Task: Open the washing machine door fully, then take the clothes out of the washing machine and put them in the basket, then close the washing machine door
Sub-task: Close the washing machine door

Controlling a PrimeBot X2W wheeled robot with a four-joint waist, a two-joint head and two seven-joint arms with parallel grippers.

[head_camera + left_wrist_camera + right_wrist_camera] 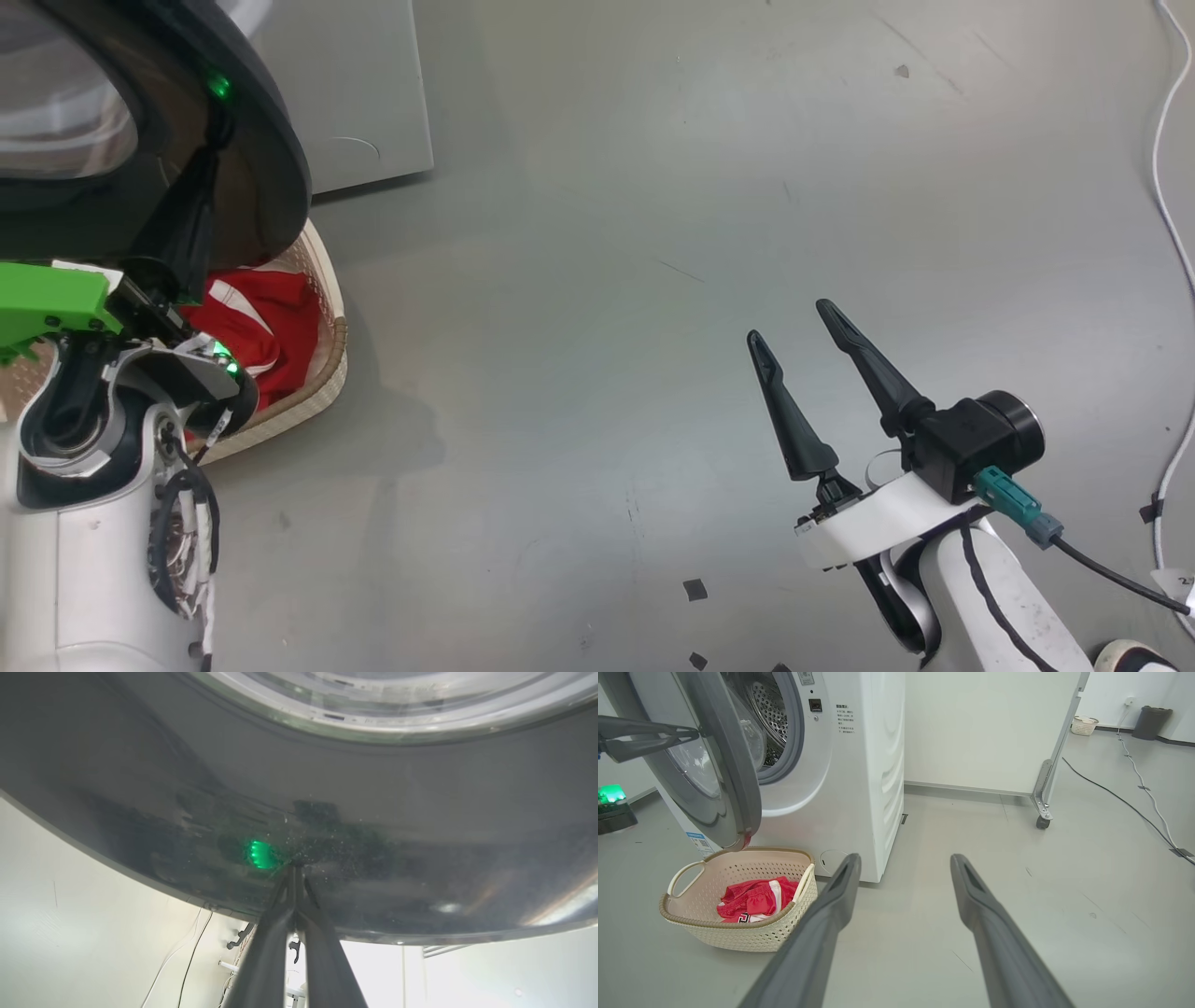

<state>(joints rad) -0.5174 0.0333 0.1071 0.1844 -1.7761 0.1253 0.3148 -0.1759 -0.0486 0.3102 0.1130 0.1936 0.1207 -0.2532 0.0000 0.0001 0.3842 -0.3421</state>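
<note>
Smooth grey floor (1017, 905) fronts the big white front-loading washing machine (859, 765). Bright red jersey clothes (754, 898) lie in the cream perforated plastic basket (738, 938), so closing looks to be in hand: the round, glossy black-rimmed door (271, 159) stands ajar and needs pushing home. The left jaws, clenched empty, press its rim. The right jaws gape, holding nothing, above the floor.

The white washing machine (859, 788) has its round, dark-rimmed door (733, 765) swung partly open, and the perforated steel drum (768, 704) shows behind it. The cream basket (752, 938) sits just below the door, holding crumpled red clothes (754, 898) with white trim.
</note>
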